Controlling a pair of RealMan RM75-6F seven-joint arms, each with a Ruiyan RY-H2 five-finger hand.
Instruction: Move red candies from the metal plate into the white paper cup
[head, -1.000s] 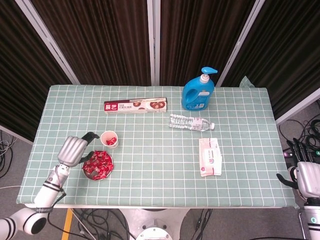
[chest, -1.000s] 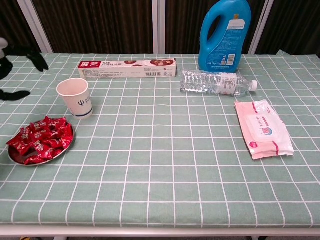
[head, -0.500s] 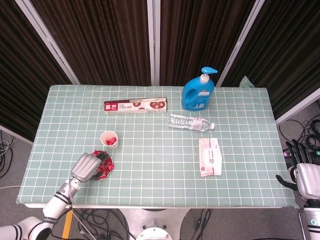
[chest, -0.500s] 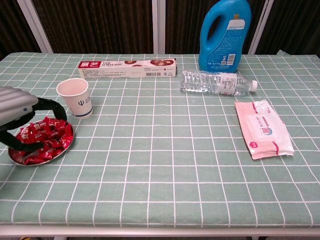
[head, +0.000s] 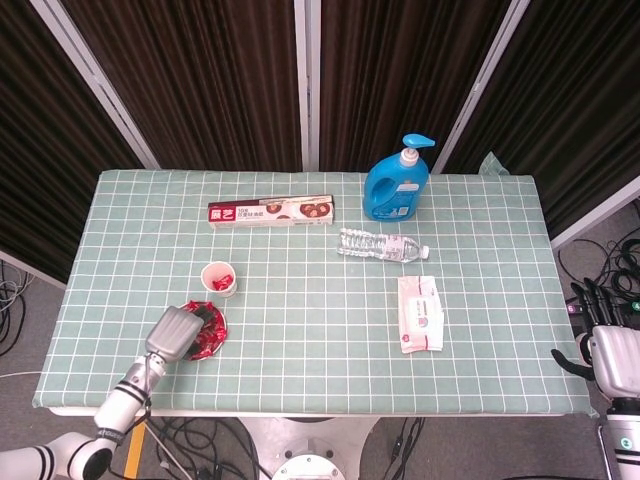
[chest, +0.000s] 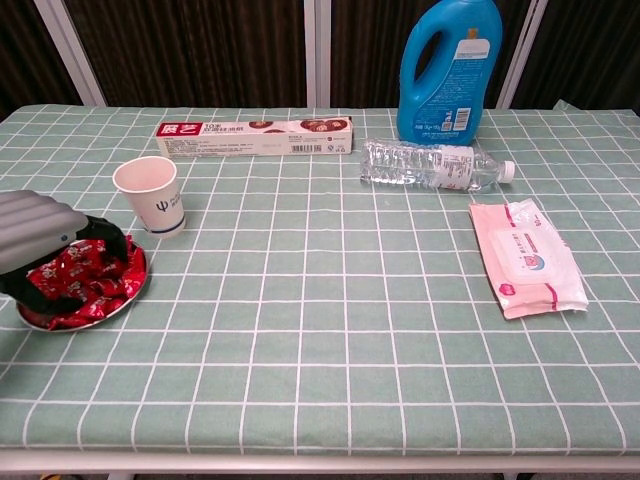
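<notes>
Red candies (chest: 92, 283) heaped on metal plate (chest: 132, 297) at front-left, left hand (chest: 40, 240) over them, fingers curled down, grasp unclear; white paper cup (chest: 152, 195) just behind; right hand (head: 612, 352) off-table, state unclear; water bottle (chest: 430, 164), wipes pack (chest: 525, 257) well apart

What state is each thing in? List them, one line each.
White paper cup: upright, a few red candies inside.
Metal plate: heaped with red candies.
Left robot hand: down over the candies, grasp unclear.
Right robot hand: off the table, idle.
Water bottle: lying down, capped.
Detergent bottle: upright.
</notes>
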